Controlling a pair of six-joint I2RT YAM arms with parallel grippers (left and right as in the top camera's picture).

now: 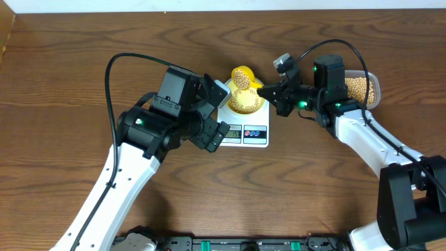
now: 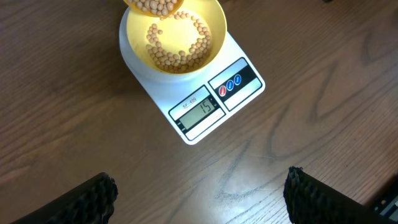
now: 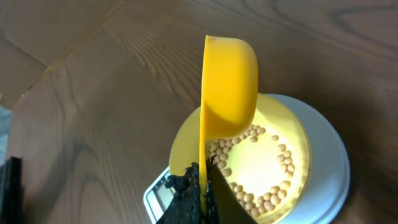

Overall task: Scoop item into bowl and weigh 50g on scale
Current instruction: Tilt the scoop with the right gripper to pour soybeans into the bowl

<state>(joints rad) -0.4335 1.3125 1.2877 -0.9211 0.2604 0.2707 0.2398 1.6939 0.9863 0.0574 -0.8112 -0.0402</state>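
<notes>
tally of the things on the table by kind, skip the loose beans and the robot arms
scale: 1
pale yellow bowl: 1
bright yellow scoop: 1
clear tub: 1
total: 4

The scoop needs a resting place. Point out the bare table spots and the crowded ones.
Free: the broad bare table left of the left arm, and the patch between both arms on the scale's display side. Crowded: around the bowl, where the left gripper and the right gripper with the scoop sit close.
</notes>
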